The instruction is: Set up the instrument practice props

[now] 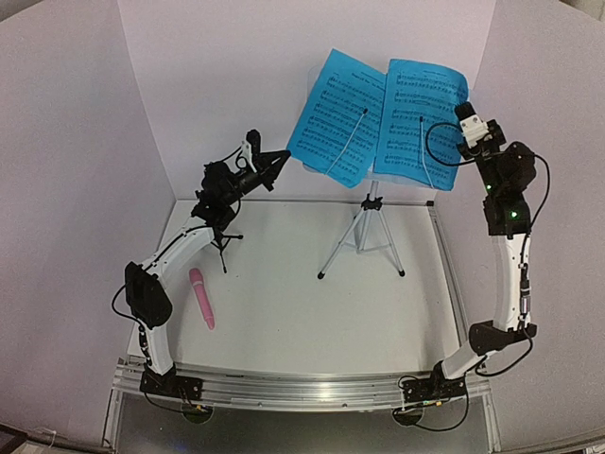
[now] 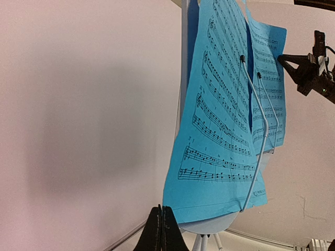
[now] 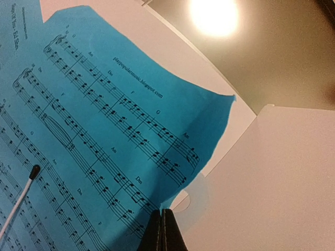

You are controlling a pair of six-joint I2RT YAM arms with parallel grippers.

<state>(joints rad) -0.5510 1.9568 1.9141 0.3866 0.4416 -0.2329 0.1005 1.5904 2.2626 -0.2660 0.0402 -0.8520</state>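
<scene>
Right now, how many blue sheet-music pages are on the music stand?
2. In the top view, the left page covers the left half of the music stand, the right page its right half, each under a wire arm. Pages behind them may be hidden.

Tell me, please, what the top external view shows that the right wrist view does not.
Only the top external view shows the pink microphone lying on the table, the small black mic holder and the stand's silver tripod. Only the right wrist view shows the right gripper with its fingertips pressed together at the page's edge, and a bright lamp overhead. Both show the right sheet-music page and its white wire retainer.
</scene>
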